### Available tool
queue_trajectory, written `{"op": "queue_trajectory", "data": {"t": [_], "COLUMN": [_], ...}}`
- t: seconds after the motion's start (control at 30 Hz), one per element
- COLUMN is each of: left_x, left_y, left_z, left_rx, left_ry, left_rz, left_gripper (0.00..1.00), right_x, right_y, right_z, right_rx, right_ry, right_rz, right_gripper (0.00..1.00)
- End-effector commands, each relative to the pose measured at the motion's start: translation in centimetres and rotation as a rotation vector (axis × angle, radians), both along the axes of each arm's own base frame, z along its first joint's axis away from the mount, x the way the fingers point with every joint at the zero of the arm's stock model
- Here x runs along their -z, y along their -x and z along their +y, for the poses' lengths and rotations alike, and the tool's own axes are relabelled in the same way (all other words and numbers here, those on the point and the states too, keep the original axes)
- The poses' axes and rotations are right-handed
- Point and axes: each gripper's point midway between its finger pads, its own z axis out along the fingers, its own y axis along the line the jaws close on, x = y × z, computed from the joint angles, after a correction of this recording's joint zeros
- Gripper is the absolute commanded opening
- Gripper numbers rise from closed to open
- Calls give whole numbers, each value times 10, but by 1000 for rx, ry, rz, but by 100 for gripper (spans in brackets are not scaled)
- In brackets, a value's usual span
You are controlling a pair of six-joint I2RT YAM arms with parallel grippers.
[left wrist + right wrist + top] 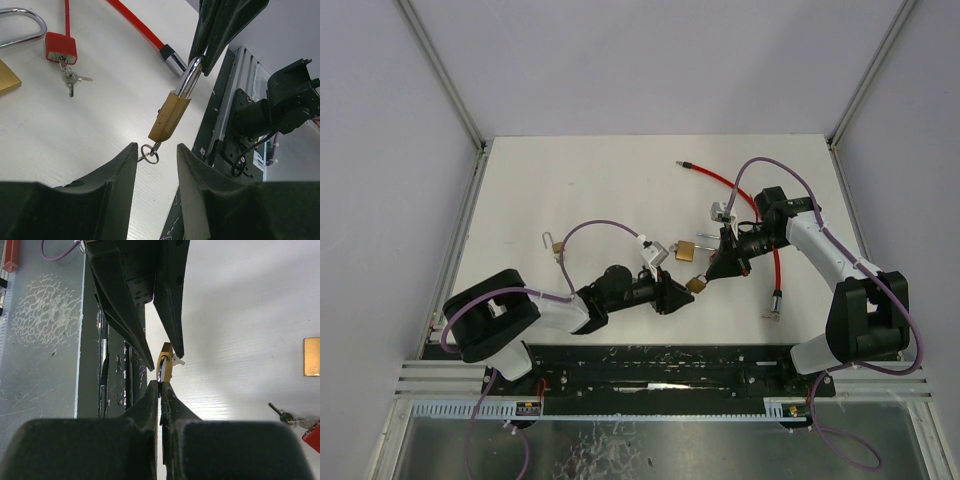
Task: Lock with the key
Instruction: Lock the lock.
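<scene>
A brass padlock (170,117) hangs in the air, and my right gripper (160,384) is shut on its silver shackle (189,77). A key sits in the padlock's bottom, with its ring (150,153) dangling. My left gripper (156,150) is open just below the padlock, its tips either side of the ring, which is close to the left fingertip (131,150). In the top view the padlock (696,285) sits between the left gripper (682,292) and the right gripper (708,274). The right wrist view shows the padlock (165,365) edge-on.
A red padlock (61,47) with keys (72,80) lies on the white table (570,190). A red cable (740,195) with metal ends runs across the back right. A second brass padlock (686,250) lies behind the grippers. A small padlock (552,243) lies at the left.
</scene>
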Motion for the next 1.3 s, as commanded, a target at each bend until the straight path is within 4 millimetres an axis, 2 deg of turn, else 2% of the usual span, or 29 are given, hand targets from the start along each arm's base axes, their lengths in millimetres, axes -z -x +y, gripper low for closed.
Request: {"op": "queue_trajectory", "data": {"t": [0.0,0.1,0.2,0.37,0.57,0.8,0.97,1.13,1.27], "left_x": [-15,-16,-14,-15,-14,12,26,26,19], "left_y": [-4,-4,-4,-9,-15,-20,-11,-3,-7], "left_z": [-6,-7,-6,-4,6,25,36,42,51], "left_rx": [23,28,25,4,-38,-93,-88,-66,-92], "left_ry": [42,44,41,42,26,-50,-48,-37,-17], "left_rz": [-21,-21,-18,-21,-38,7,34,30,27], "left_gripper": [34,26,23,1,0,0,0,0,0], "right_x": [-19,-19,-19,-19,-20,-29,-32,-31,-31], "right_y": [-3,-3,-4,-3,-3,-8,-13,-13,-14], "right_z": [6,6,6,6,6,3,-1,-2,-3], "right_rx": [-8,-7,-18,-20,-24,-11,18,34,38], "right_ry": [-69,-69,-73,-75,-76,-76,-74,-68,-70], "right_rz": [-17,-16,-42,-42,-49,-106,-147,-124,-125], "right_gripper": [0,0,0,0,0,0,0,0,0]}}
